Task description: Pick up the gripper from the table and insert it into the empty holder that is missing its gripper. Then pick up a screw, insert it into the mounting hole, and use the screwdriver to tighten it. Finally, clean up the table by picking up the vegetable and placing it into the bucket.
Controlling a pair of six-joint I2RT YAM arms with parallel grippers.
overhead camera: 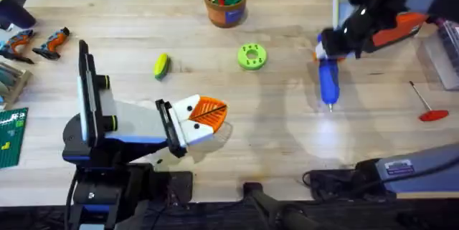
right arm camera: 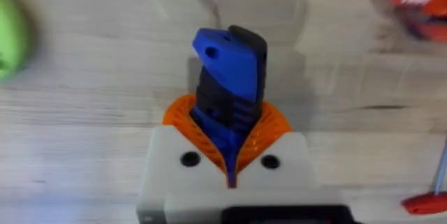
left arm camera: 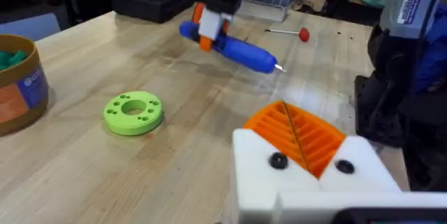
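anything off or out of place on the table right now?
Nothing damaged or spilled. The small yellow-and-green oval toy vegetable lies loose on the wooden table, apart from the round brown bucket. The right gripper is shut on the blue pen-shaped screwdriver, which sits tilted. The left gripper looks shut, empty.

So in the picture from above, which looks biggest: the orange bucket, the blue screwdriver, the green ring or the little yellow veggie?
1. Bucket
2. Screwdriver, partly hidden by the right end effector
3. Green ring
4. Vegetable

Bucket and screwdriver look close, so their order is unsure.
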